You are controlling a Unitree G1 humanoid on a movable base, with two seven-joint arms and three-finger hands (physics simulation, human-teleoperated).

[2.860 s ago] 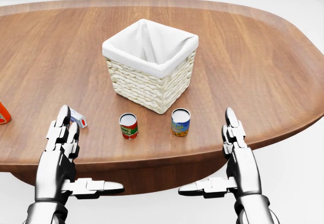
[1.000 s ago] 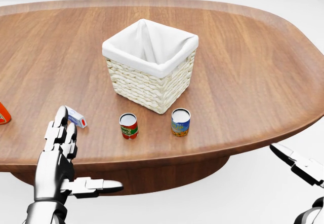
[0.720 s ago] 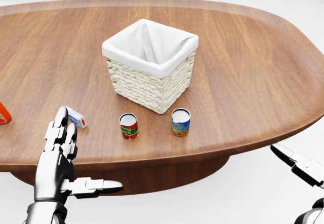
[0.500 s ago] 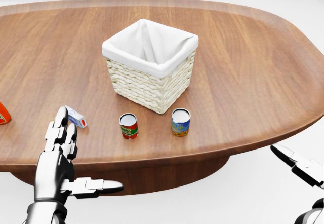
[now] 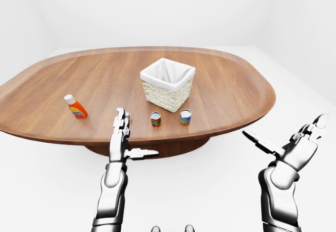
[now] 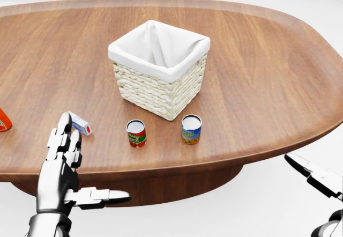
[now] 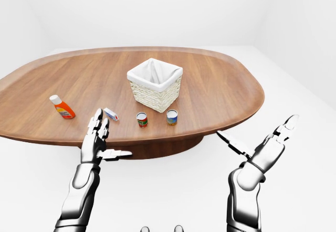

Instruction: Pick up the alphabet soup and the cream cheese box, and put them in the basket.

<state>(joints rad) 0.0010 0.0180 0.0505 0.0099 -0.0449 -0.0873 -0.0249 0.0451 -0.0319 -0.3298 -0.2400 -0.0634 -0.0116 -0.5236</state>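
A wicker basket [image 6: 159, 68] with a white liner stands mid-table. Below it in the head view stand two small cans: a red-and-green one [image 6: 136, 133] and a blue-and-yellow one [image 6: 191, 129]; I cannot read their labels. A small white-and-blue box, the cream cheese [image 6: 81, 124], lies left of the cans. My left hand [image 6: 92, 163] is open, upright at the table's near edge, its fingertips [image 6: 65, 120] just short of the box. My right hand [image 7: 256, 128] is open and empty, held off the table at the lower right.
An orange bottle [image 5: 76, 107] stands at the left of the oval wooden table [image 6: 257, 60]. White floor surrounds the table.
Since the earliest frame my right hand has swung away from the table edge to the lower right; over the last second it has barely shifted. The left hand and objects have not moved.
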